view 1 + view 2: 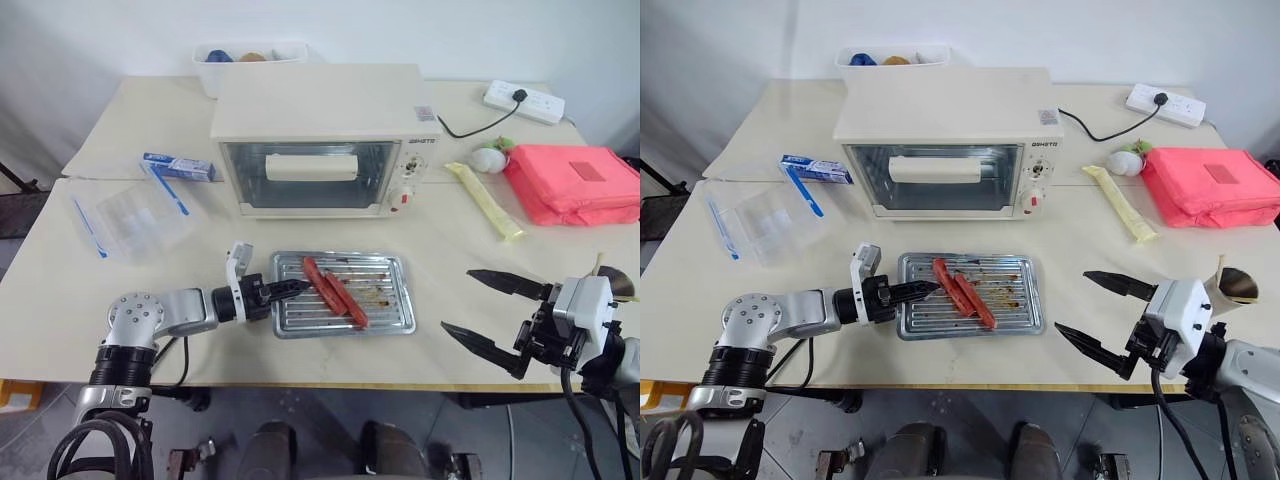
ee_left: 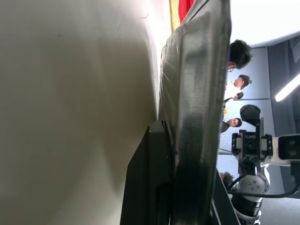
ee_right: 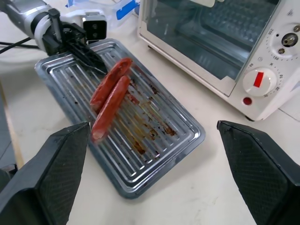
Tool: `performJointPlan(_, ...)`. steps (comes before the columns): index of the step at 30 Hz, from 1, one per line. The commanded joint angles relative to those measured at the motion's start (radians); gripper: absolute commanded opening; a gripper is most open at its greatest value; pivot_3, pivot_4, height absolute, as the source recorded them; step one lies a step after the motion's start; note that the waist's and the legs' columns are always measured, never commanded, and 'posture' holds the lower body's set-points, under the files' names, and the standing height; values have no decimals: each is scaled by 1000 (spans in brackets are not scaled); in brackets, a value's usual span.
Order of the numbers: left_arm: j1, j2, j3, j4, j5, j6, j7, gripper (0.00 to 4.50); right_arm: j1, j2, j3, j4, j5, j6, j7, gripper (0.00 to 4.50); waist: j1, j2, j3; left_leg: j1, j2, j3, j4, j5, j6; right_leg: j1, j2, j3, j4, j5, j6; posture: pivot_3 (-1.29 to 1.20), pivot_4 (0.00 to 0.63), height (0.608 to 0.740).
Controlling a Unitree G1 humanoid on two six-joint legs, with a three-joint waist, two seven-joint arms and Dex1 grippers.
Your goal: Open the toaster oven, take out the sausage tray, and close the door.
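Sausage tray [image 1: 345, 295] is held with its left side just off the table [image 1: 120, 120], low centre of the head view, directly in front of the toaster oven [image 1: 325, 135] and clear of it. Two red sausages [image 1: 334, 292] are lying diagonally in the tray's left half, side by side.

The oven's door [image 1: 308, 175] is sitting closed, cream bar handle [image 1: 310, 166] showing across the glass.

Left gripper [image 1: 297, 287] is reaching in from lower left, fingers pinched on the tray's left rim; the wrist view is showing the rim edge clamped between the black fingers [image 2: 150, 187]. So it is gripping the tray, jaws nearly together.

Right gripper [image 1: 490, 310] is hovering at lower right, well apart from the tray's right edge, jaws spread wide and holding nothing. In its wrist view the tray and the oven's knob panel are lying between the two fingers.

Further out: a clear plastic box [image 1: 140, 215] at left, a pink folded cloth [image 1: 575, 185] at upper right, a power strip [image 1: 525, 102] behind it.
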Motion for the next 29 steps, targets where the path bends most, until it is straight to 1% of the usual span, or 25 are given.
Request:
performJointPlan(1, -8, 18, 27, -21, 108, -16, -32, 889, -8, 1, 8, -11, 14, -8, -2, 4500, -3, 0, 0, 0, 0, 0, 0, 0, 0, 0, 0, 0, 1, 0, 0, 0, 150, 740)
performJointPlan(3, 13, 74, 43, -93, 169, -43, -111, 1478, -13, 3, 26, 0, 7, -15, 4, 4500, -5, 0, 0, 0, 0, 0, -1, 0, 0, -1, 0, 0, 2, 0, 0, 0, 150, 740)
performJointPlan(5, 35, 108, 49, -143, 209, -59, -183, 2075, -13, 3, 33, 4, 7, -18, 8, 4500, -16, 0, 0, -1, 1, 0, -2, 0, -1, -2, 1, 0, 1, 0, 0, 0, 150, 740)
performJointPlan(6, 65, 148, 53, -171, 247, -80, -222, 2349, -17, 0, 36, 13, 6, -22, 15, 4500, -17, 0, 0, -1, 2, 0, -3, 0, -1, -2, 2, 0, 0, 0, 0, 0, 150, 740)
performJointPlan(7, 85, 175, 55, -187, 277, -93, -248, 2553, -20, -3, 39, 19, 5, -26, 20, 4500, -18, 0, 0, -1, 2, 0, -3, 0, -1, -2, 2, 0, 0, 0, 0, 0, 150, 740)
performJointPlan(8, 102, 193, 57, -200, 302, -105, -272, 2850, -20, -3, 41, 23, 3, -29, 24, 4500, -23, 0, 0, -2, 2, 0, -3, 0, -1, -2, 2, 0, -1, 0, 0, 0, 150, 740)
performJointPlan(10, 192, 302, 47, -266, 401, -187, -412, 3392, -33, -18, 40, 47, 8, -28, 47, 4500, -30, 0, 0, -2, 2, 1, -4, 0, -1, -2, 2, -1, -2, 0, 0, 0, 150, 740)
performJointPlan(11, 242, 357, 44, -292, 454, -243, -495, 3696, -40, -23, 40, 57, 10, -27, 57, 4500, -33, 0, 0, -2, 3, 1, -5, 0, -1, -2, 2, -1, -4, 0, 0, 0, 150, 740)
performJointPlan(12, 306, 424, 32, -311, 539, -345, -590, 3958, -46, -32, 38, 72, 14, -24, 74, 4500, -36, 0, 0, -1, 4, 2, -5, -1, -2, -2, 3, 0, -4, 0, 0, 0, 150, 740)
performJointPlan(13, 357, 470, 26, -314, 615, -443, -661, 4238, -50, -37, 36, 87, 17, -23, 87, 4500, -41, 0, 0, -1, 6, 4, -5, -2, -2, -2, 4, 0, -4, 0, -1, 0, 150, 740)
performJointPlan(14, 408, 497, 34, -325, 678, -565, -752, 4492, -54, -42, 35, 102, 17, -26, 104, 4500, -41, 1, 0, 0, 9, 5, -5, -3, -3, -3, 7, 0, -5, 1, -3, 0, 150, 740)
performJointPlan(15, 438, 509, 42, -329, 716, -647, -812, 4492, -56, -45, 35, 111, 18, -29, 115, 4500, -42, 3, 1, 1, 10, 6, -6, -3, -4, -3, 8, 0, -5, 0, -4, 0, 150, 740)
performJointPlan(17, 459, 500, 78, -332, 711, -684, -866, 4492, -61, -50, 36, 123, 17, -32, 131, 4500, -36, 6, 3, 1, 11, 8, -6, -3, -4, -4, 8, 0, -5, -1, -7, 0, 150, 740)
performJointPlan(20, 480, 465, 174, -325, 694, -707, -865, 4492, -70, -55, 39, 137, 20, -29, 156, 4500, -24, 6, 3, -2, 12, 8, -5, -3, -4, -8, 8, 0, -3, -1, -7, 0, 150, 740)
performJointPlan(21, 510, 411, 248, -329, 790, -953, -868, 4492, -89, -62, 43, 141, 27, -23, 166, 4500, -25, 6, 3, -3, 12, 7, -5, -3, -4, -8, 8, 0, -2, -1, -7, 0, 150, 740)
performJointPlan(22, 530, 371, 298, -332, 864, -1137, -874, 4492, -103, -67, 46, 144, 31, -18, 172, 4500, -27, 7, 3, -3, 12, 7, -5, -3, -4, -8, 8, 0, -1, -1, -7, 0, 150, 740)
performJointPlan(23, 598, 365, 347, -356, 924, -1253, -912, 4492, -116, -74, 45, 140, 38, -11, 177, 4500, -27, 7, 3, -3, 12, 10, -5, -4, -3, -9, 7, 0, -2, 0, -7, 0, 150, 740)
performJointPlan(24, 645, 363, 376, -371, 961, -1318, -943, 4492, -125, -78, 44, 137, 42, -5, 181, 4500, -33, 4, 3, -2, 12, 11, -4, -4, -2, -9, 7, 0, -2, 0, -7, 0, 150, 740)
performJointPlan(26, 701, 367, 396, -396, 942, -1286, -976, 4492, -129, -77, 48, 119, 55, 8, 181, 4500, -37, 4, 3, -1, 15, 17, -5, -8, -2, -10, 7, -2, -3, 2, -8, 0, 150, 740)
performJointPlan(29, 665, 341, 390, -392, 883, -1223, -948, 4492, -144, -67, 67, 119, 56, 8, 167, 4500, -33, 4, 3, 0, 15, 21, -3, -9, 0, -11, 6, -3, -3, 2, -7, 0, 150, 740)
